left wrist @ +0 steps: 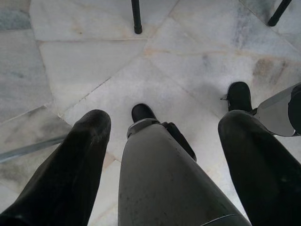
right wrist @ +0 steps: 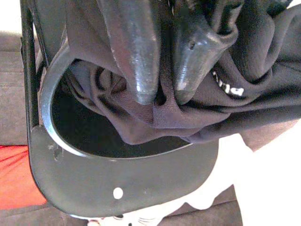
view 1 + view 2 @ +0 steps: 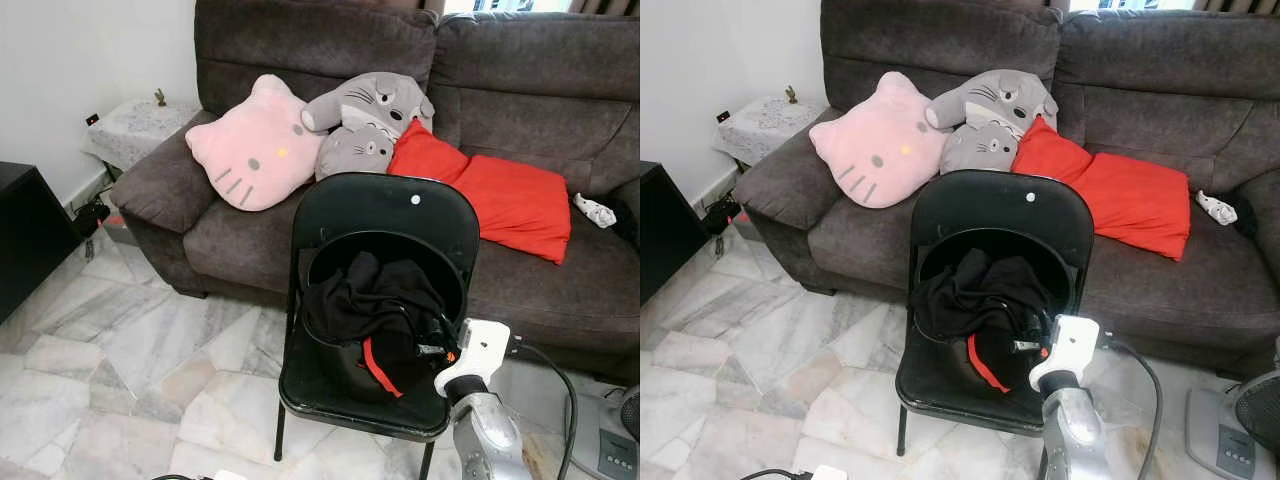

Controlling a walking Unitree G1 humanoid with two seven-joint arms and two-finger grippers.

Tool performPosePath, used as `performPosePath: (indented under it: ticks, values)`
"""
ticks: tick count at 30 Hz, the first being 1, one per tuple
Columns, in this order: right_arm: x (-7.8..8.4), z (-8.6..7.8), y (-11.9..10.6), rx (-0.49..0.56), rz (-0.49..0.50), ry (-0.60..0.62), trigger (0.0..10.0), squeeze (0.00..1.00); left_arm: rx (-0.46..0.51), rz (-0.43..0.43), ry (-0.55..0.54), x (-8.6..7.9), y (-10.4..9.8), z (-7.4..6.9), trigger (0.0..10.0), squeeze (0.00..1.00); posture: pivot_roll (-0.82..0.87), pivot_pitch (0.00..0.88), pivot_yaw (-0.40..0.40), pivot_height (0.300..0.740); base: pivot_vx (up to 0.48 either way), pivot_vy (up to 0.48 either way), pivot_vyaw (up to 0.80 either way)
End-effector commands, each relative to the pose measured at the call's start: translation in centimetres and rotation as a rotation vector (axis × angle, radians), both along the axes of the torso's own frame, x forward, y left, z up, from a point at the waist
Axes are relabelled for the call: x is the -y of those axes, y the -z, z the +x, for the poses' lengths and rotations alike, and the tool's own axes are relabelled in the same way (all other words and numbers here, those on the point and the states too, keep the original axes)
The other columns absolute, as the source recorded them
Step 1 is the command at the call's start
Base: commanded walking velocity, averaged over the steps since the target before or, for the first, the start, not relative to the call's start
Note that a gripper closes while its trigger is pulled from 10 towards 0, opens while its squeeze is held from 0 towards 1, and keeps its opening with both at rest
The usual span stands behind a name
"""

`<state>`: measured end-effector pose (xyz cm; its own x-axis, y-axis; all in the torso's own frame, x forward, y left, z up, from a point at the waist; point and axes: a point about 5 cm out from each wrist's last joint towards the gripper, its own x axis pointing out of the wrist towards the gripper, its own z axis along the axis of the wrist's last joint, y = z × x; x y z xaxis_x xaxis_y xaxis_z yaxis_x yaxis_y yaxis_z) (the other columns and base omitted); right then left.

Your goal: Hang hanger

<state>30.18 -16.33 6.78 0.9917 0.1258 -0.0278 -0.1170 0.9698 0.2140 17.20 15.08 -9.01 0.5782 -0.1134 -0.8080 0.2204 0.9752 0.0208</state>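
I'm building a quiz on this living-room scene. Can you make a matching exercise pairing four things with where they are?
Things:
1. pink cat-face cushion
2. crumpled black garment with red trim
3. red rectangular pillow
4. right gripper

Places:
A. in the black bucket on the black folding chair
B. on the sofa's left side, against the armrest
C. pressed into the black fabric
D. on the brown sofa, right of the grey plush toys

Pairs: 1-B, 2-A, 3-D, 4-C
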Motion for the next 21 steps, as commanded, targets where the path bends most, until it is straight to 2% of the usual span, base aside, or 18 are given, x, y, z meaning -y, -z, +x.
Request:
performPosePath:
  ticks: [1, 10, 12, 13, 15, 21]
  values:
    - [0.1, 0.1, 0.1, 0.000, 0.002, 0.018, 0.0, 0.00, -0.028, 0.018, 0.012, -0.3, 0.3, -0.5, 10.0, 0.00, -0.08, 0.085, 0.031, 0.740, 0.000, 0.000, 0.00]
    - [0.8, 0.9, -1.7, 0.073, 0.015, 0.067, 0.0, 0.00, -0.027, 0.021, 0.015, -0.2, 0.3, -0.5, 10.0, 0.00, -0.08, 0.075, 0.026, 0.740, 0.000, 0.000, 0.00]
    - [1.0, 1.6, -3.7, 0.155, 0.027, 0.072, 0.0, 0.00, -0.026, 0.019, 0.014, -0.2, 0.2, -0.5, 10.0, 0.00, -0.08, 0.070, 0.024, 0.740, 0.000, 0.000, 0.00]
    - [1.0, 1.6, -3.7, 0.155, 0.027, 0.072, 0.0, 0.00, -0.026, 0.019, 0.014, -0.2, 0.2, -0.5, 10.0, 0.00, -0.08, 0.070, 0.024, 0.740, 0.000, 0.000, 0.00]
    - [0.7, 2.4, -5.3, 0.221, 0.025, 0.049, 0.0, 0.00, -0.024, 0.018, 0.013, -0.1, 0.2, -0.4, 10.0, 0.00, -0.08, 0.067, 0.023, 0.740, 0.000, 0.000, 0.00]
    - [-0.2, 3.7, -8.0, 0.303, 0.020, -0.019, 0.0, 0.00, -0.019, 0.016, 0.009, 0.0, 0.2, -0.2, 10.0, 0.00, -0.08, 0.063, 0.020, 0.740, 0.000, 0.000, 0.00]
